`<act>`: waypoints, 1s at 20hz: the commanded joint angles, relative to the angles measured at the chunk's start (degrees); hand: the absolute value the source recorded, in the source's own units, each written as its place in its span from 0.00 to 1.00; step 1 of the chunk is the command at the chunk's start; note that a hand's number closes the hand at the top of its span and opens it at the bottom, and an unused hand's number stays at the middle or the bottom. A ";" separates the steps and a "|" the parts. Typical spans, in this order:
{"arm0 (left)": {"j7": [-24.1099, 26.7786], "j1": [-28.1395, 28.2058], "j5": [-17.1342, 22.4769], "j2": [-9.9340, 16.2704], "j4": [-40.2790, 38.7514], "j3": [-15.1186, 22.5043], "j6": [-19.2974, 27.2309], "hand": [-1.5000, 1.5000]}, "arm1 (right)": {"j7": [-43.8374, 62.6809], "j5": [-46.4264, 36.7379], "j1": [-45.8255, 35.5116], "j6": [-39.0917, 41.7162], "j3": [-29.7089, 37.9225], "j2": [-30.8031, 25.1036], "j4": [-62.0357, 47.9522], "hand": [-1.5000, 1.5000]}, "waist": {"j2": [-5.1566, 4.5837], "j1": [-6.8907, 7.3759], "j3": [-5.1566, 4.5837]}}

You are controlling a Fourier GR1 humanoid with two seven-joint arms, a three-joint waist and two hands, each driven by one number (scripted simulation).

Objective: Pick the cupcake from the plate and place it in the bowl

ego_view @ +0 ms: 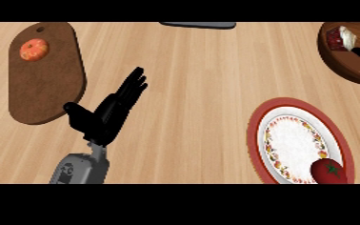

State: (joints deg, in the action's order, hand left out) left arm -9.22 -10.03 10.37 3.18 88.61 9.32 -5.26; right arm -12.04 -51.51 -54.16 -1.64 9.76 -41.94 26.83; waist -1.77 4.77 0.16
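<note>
A round plate [256, 138] with a red rim and a flowered white centre lies at the lower right. Only a red tomato [328, 170] with a green stalk rests on it, at its near edge. A brown bowl [332, 63] stands at the far right, cut by the view's edge. Inside it lies a dark red and white thing [342, 37] that looks like the cupcake. My left hand [105, 114] shows at the lower left, open with fingers straight and pointing away, far from both plate and bowl. My right hand is out of view but for a fingertip at the right edge, over the bowl.
A brown cutting board [49, 81] lies at the far left with an orange-red fruit [34, 49] on its far end. A dark grey flat object [198, 25] sits at the counter's far edge. Bare wooden counter [204, 86] lies between my left hand and the plate.
</note>
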 commanded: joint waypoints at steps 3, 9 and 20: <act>-0.34 -0.17 -1.41 -2.23 1.00 1.98 1.71 0.50 | -4.31 2.54 -3.75 1.10 3.93 -0.75 -9.98 0.00 | -0.40 0.68 0.19; -0.73 0.52 0.22 -0.49 0.45 -0.50 0.70 0.50 | -10.70 14.24 -5.80 3.85 15.04 -0.01 -12.22 0.00 | 0.13 -0.70 0.24; -2.21 1.90 0.52 0.87 1.84 -3.01 2.03 0.50 | -30.92 33.86 1.99 22.72 32.24 -6.98 -12.17 0.00 | 1.70 -5.00 0.01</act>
State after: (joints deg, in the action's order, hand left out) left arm -10.47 -8.55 10.90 3.27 89.79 7.42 -3.86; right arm -37.45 -22.68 -55.57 12.49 37.85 -45.23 14.85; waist -0.69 1.34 0.28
